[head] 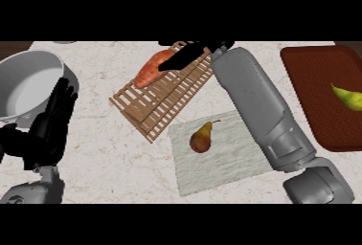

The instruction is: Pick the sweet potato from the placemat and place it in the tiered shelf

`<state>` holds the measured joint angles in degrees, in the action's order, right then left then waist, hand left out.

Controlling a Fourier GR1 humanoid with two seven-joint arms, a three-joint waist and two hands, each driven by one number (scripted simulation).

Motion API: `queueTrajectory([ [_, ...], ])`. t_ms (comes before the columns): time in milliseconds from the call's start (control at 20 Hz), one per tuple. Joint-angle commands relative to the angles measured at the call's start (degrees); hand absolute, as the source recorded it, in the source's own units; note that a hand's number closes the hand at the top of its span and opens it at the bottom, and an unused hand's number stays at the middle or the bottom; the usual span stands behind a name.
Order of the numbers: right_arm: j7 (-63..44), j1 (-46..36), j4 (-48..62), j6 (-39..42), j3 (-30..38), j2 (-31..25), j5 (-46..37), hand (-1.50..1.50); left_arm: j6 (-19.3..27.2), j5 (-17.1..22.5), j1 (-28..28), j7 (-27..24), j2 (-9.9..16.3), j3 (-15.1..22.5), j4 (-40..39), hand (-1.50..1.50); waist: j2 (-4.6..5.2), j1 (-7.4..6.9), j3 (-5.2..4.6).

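A red-and-yellow pear (201, 138) lies on the pale placemat (219, 165), well below the right hand (185, 53) and beside its grey forearm (258, 105). A green pear (348, 97) sits on the dark red tray (318, 81) off to the right. The right hand's fingers (176, 61) curl against the sweet potato (150, 70), orange and tapered, which lies tilted on the wooden tiered shelf (166, 98). The left hand (50, 124) rests open, fingers straight, just beside a grey pot (28, 83) on the counter (106, 162).
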<state>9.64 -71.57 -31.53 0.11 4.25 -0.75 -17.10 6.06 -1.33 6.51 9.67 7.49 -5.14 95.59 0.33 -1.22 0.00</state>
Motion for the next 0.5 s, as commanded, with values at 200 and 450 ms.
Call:
queueTrajectory([
  [200, -3.56, 0.03, -2.00, -0.14, 6.15, -5.49, 4.68, -1.50, -2.91, 2.82, -4.38, -1.52, 1.65, -2.20, 2.28, 0.00, -0.29, 0.50, -0.02],
  [450, -9.21, -2.19, 0.09, 4.15, 10.93, -14.56, 8.04, -1.50, 0.30, -0.28, -3.27, -1.18, -0.85, 0.05, 2.30, 0.00, -0.29, 0.66, -0.01],
])
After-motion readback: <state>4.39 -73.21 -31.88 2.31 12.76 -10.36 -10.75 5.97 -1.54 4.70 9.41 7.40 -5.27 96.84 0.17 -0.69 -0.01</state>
